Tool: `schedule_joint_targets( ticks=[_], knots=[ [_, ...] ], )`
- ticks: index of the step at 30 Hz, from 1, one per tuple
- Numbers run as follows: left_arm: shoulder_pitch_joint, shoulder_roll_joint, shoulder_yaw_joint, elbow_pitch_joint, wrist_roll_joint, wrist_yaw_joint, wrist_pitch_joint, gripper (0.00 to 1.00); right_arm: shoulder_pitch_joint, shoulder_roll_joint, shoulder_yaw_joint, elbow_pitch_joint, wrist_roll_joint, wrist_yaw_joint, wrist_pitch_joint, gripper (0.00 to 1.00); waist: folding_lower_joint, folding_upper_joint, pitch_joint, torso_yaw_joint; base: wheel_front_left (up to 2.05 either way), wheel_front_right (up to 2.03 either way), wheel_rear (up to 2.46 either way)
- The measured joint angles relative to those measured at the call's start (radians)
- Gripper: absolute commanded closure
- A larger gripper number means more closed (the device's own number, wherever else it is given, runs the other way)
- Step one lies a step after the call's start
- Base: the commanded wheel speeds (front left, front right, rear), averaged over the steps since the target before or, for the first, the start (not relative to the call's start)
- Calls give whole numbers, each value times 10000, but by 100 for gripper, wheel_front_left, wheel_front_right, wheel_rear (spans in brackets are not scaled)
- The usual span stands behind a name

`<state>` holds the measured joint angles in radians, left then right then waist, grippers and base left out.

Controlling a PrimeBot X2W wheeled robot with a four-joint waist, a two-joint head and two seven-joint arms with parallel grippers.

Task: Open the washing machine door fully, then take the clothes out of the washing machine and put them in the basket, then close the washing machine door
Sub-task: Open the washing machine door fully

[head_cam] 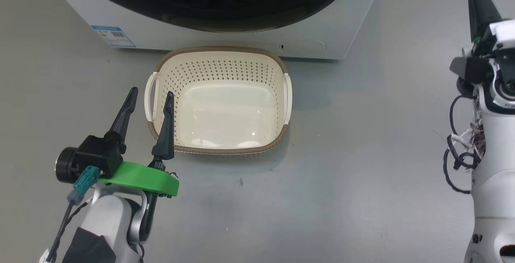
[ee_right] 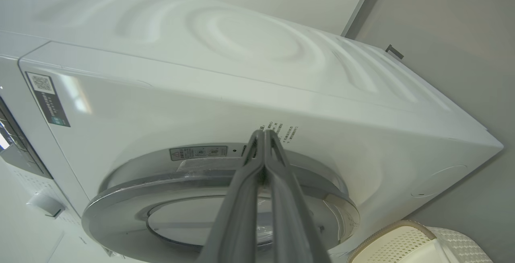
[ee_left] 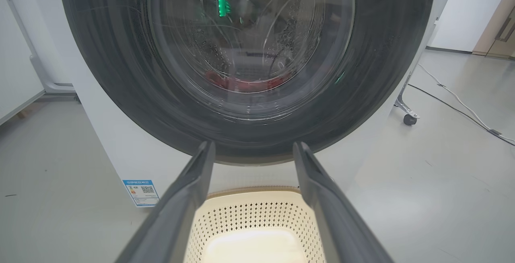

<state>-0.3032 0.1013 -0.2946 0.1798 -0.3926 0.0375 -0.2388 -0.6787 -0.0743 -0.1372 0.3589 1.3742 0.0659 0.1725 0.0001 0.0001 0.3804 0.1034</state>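
Left gripper [head_cam: 152,92]: fingers spread wide, nothing between them. The head view puts it at the near-left corner of the basket [head_cam: 221,50], with the inner finger overlapping the left rim. Its height above the rim is not readable.

Right gripper [ee_right: 263,133]: fingers pressed together, holding nothing. The tips are aimed at the white front just to the right of the washing machine door [ee_left: 120,74]; touching or not, cannot tell. In the head view this arm sits at the right edge, partly cut off and well apart from the basket.

Hidden or cut off:
- The head view crops the washing machine [head_cam: 225,40] to its lower strip and the door's bottom arc.
- In the left wrist view the door lies flat against the front; the latch cannot be made out.
- The clothes [ee_left: 245,84] show as a red patch low in the drum, behind reflective glass. Detail is unreadable.

Edges and room:
- The basket is empty, its far rim just beside the machine's base, below the door.
- A blue label [head_cam: 114,35] sits at the machine's lower-left corner.
- The grey floor [head_cam: 362,154] lies open on both sides of the basket.
- A cable [ee_left: 454,98] and a castor [ee_left: 409,119] lie off to the machine's right.
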Motion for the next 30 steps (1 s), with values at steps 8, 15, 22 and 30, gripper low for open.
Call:
schedule_joint_targets(
  ticks=[8,15,22,30],
  knots=[
    [-474,-150,-36,-77,67,-4,-4,0,-1579,-370,272,58,261,-430,928,100,0,0,709,280,0,0,0],
    [-917,-232,-96,-98,75,-35,-15,0,-2710,-642,686,384,345,-694,1730,100,0,0,1256,574,0,0,0],
    [-1203,-336,-255,-23,92,-79,-52,0,-3667,-903,1068,700,249,-874,2240,100,0,0,1611,925,0,0,0],
    [-1383,-485,-320,46,63,-163,-100,0,-4473,-878,1354,1198,234,-949,2635,100,0,0,1862,1279,0,0,0]
  ],
)
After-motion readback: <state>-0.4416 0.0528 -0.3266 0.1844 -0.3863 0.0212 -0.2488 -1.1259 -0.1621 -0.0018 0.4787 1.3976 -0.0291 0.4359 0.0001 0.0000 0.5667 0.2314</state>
